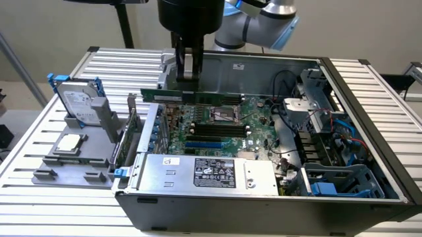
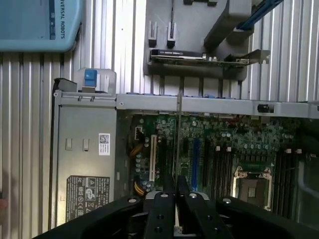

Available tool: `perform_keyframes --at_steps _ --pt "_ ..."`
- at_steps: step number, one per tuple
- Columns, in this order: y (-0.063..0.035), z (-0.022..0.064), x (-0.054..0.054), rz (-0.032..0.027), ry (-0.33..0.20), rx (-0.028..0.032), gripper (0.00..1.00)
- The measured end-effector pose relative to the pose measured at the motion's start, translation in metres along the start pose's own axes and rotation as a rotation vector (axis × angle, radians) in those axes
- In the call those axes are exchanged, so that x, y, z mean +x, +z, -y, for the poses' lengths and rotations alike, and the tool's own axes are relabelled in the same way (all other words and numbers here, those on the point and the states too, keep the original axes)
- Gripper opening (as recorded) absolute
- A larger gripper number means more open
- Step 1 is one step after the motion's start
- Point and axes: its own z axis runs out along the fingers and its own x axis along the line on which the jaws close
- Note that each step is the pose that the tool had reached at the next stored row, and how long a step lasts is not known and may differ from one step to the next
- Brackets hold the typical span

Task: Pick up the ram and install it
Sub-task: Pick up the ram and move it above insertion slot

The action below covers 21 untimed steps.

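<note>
Dark steel case stands open-topped on the slatted table, walls ringing the green motherboard; cables crowd the exterior view's right. Above the board the gripper is clenched on the ram, held level and clear of the walls; its fingers hide the stick's middle

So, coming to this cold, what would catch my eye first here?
Most striking is the black gripper hanging above the open computer case, clamped on the ram, a thin green stick held level over the motherboard. On the exterior view's left, a hard drive stands upright in a grey holder on the slatted table.
</note>
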Motion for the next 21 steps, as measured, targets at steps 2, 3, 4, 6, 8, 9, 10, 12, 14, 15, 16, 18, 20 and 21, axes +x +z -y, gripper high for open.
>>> perform_keyframes --at_steps 2,3,4,6,8,9,10,12,14,15,16,18,20,21 --pt "0.0009 0.006 -0.006 0.0 0.0 0.0 0.14" --pt "0.0015 0.0089 -0.009 0.0001 0.0 0.0001 0.14" --pt "0.0019 0.0119 -0.012 0.0 0.0 0.0 0.14" --pt "0.0029 0.0178 -0.018 0.0 0.0 0.0001 0.14" --pt "0.004 0.0236 -0.023 0.0001 0.0 0.0001 0.14" --pt "0.0046 0.0268 -0.027 0.0 0.0 0.0 0.14" --pt "0.0053 0.0298 -0.03 0.0001 0.0 0.0001 0.14" --pt "0.0068 0.0355 -0.036 -0.0001 0.0 0.0 0.14" --pt "0.0084 0.0413 -0.043 -0.0003 0.0 0.0 0.14" --pt "0.0093 0.0442 -0.047 -0.0004 0.0 0.0 0.14" --pt "0.0101 0.047 -0.05 -0.0005 0.0 0.0 0.14" --pt "0.0122 0.0518 -0.057 -0.0012 0.0 0.0 0.14" --pt "0.0147 0.0563 -0.065 -0.002 0.0 0.0001 0.14" --pt "0.0159 0.0585 -0.068 -0.0023 0.0 0.0001 0.14"
